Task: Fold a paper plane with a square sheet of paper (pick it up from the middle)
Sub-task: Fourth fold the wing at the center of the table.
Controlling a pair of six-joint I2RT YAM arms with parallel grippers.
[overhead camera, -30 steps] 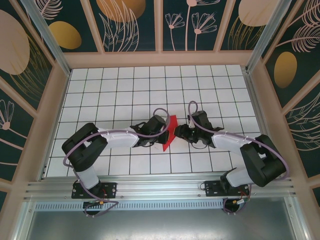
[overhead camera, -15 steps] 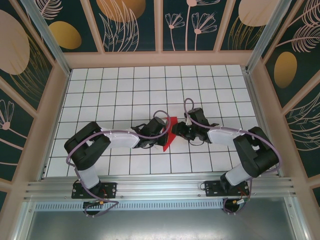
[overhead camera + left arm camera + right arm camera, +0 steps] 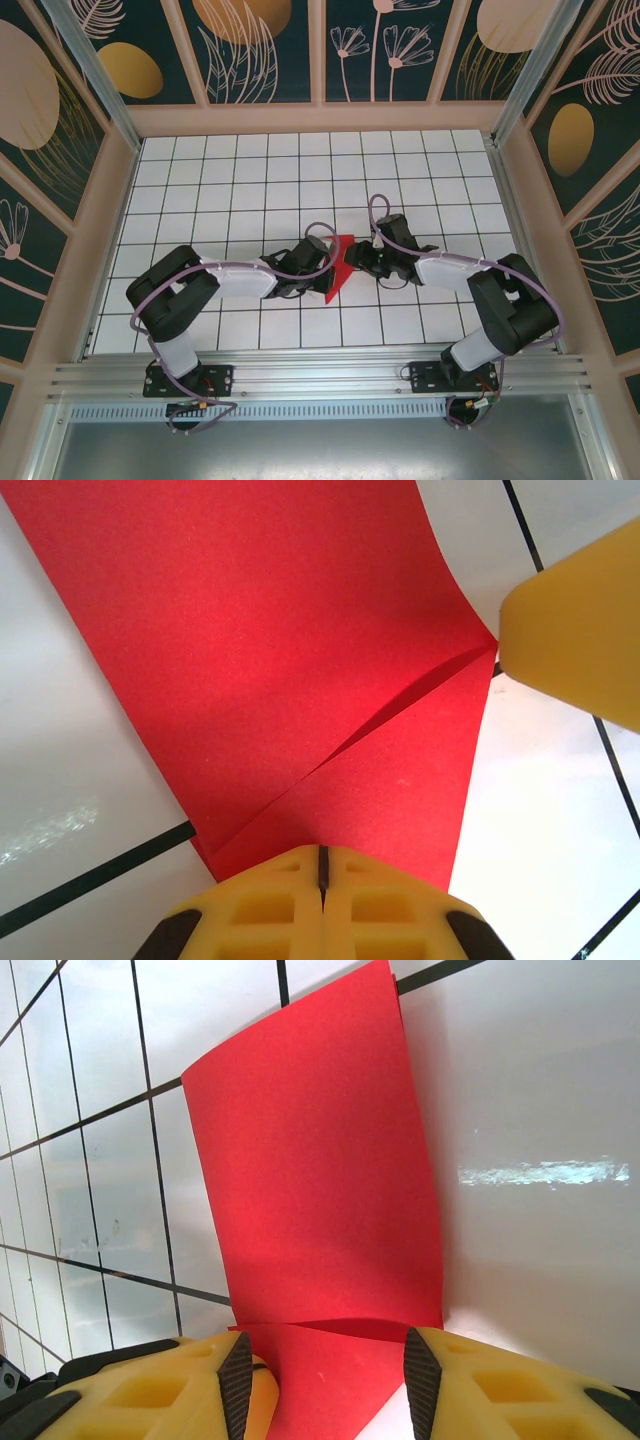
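The square sheet of paper [image 3: 339, 270] is bright red and folded into a creased wedge at the middle of the table. In the left wrist view the sheet [image 3: 270, 660] shows a diagonal flap. My left gripper [image 3: 319, 267] is shut, and its tips [image 3: 322, 865] rest on the paper's left edge. My right gripper [image 3: 357, 262] is open at the paper's right edge. In the right wrist view its fingers [image 3: 236, 1380] straddle the folded lower part of the sheet [image 3: 310, 1180], and the far part curls upward. One yellow finger of the right gripper [image 3: 575, 630] touches the flap's corner.
The white gridded table [image 3: 250, 190] is walled by wooden rails and patterned panels [image 3: 320, 50]. Both arms reach inward from the near metal rail [image 3: 320, 380], and their wrists almost meet at the centre.
My right gripper has shifted a little at the paper's right edge and opened slightly. The left gripper has stayed shut in place.
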